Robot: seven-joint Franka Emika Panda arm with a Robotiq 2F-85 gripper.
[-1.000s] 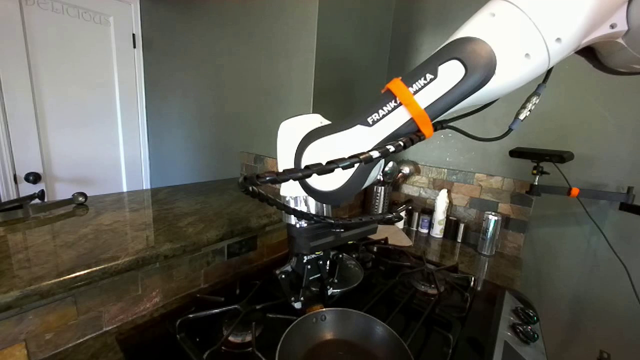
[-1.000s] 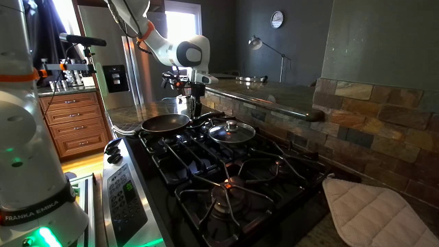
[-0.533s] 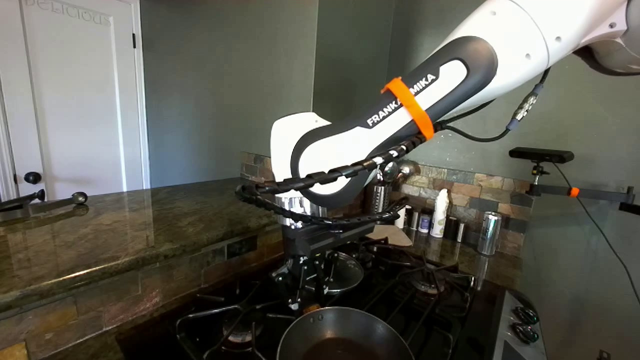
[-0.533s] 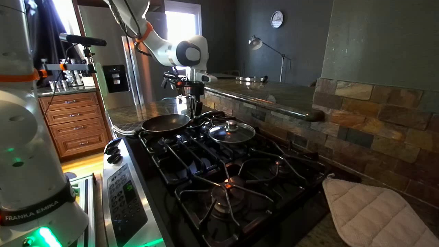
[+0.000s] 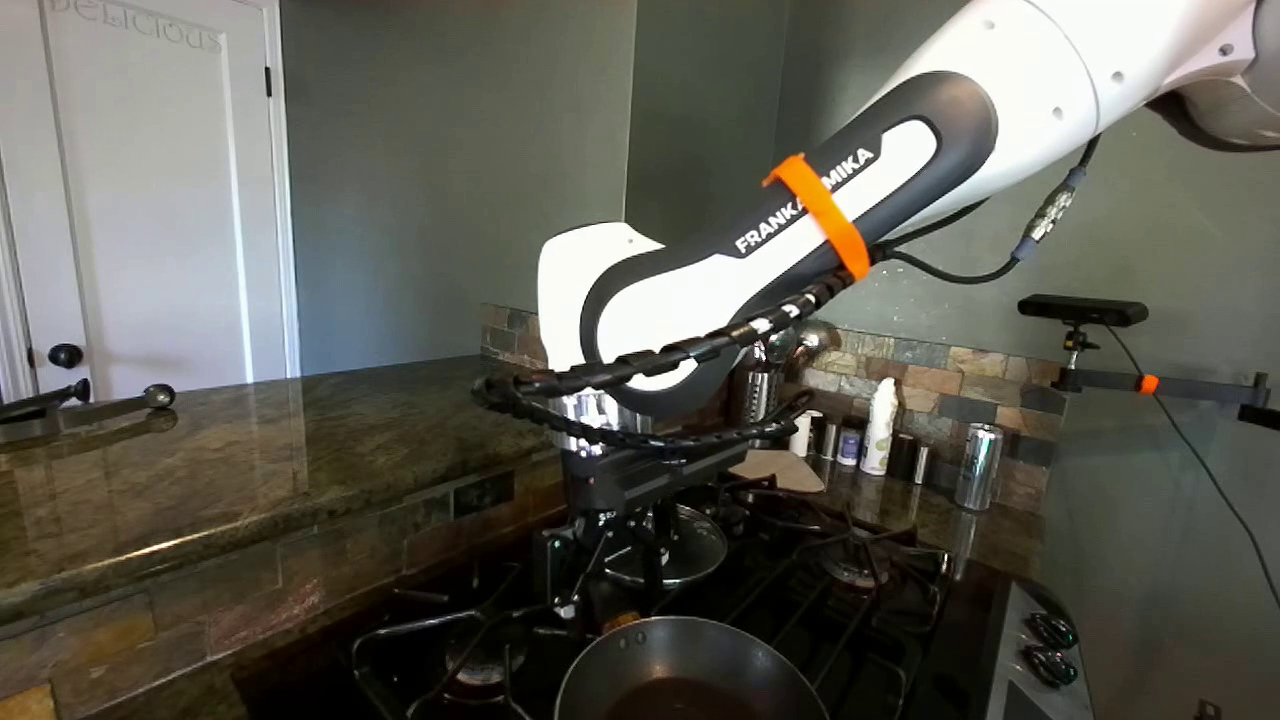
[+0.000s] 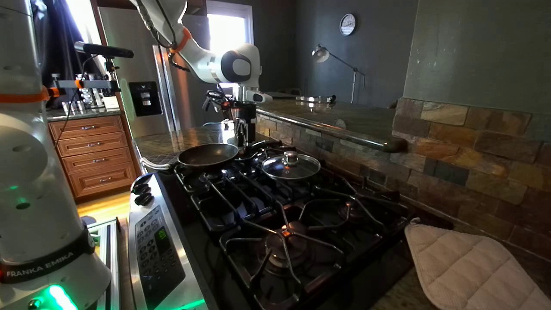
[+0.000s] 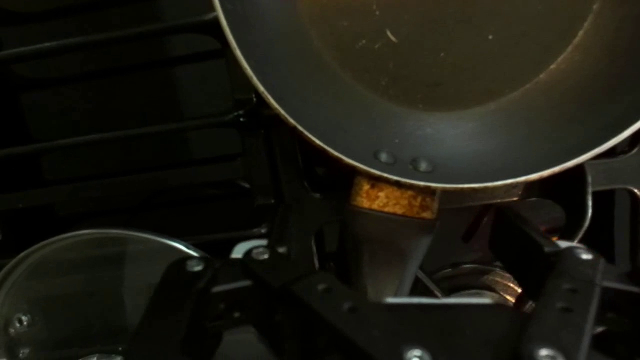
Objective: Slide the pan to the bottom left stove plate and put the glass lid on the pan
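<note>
The black pan [image 5: 690,665] sits on the grate at one end of the stove, as both exterior views show. Its dark handle [image 7: 385,250], with a rusty orange collar, runs back under my gripper [image 5: 610,595]. The jaws are spread open and stand around that handle; one finger [image 7: 525,232] is clearly apart from it, the other is hard to make out. Behind and to one side, the glass lid [image 6: 295,168] lies knob up on the grate. A bare stove plate [image 5: 483,655] shows beside the pan; whatever plate lies beneath the pan is hidden.
More grates and a burner [image 6: 284,245] fill the other end of the stove. A control panel [image 6: 157,245] runs along its front. A stone backsplash [image 6: 318,144] and raised counter [image 5: 300,430] border the back. A quilted pot holder [image 6: 478,262] lies beside the stove.
The gripper's fingers have spread apart at the handle. The arm has shifted slightly. The pan has hardly moved, and the lid stays put.
</note>
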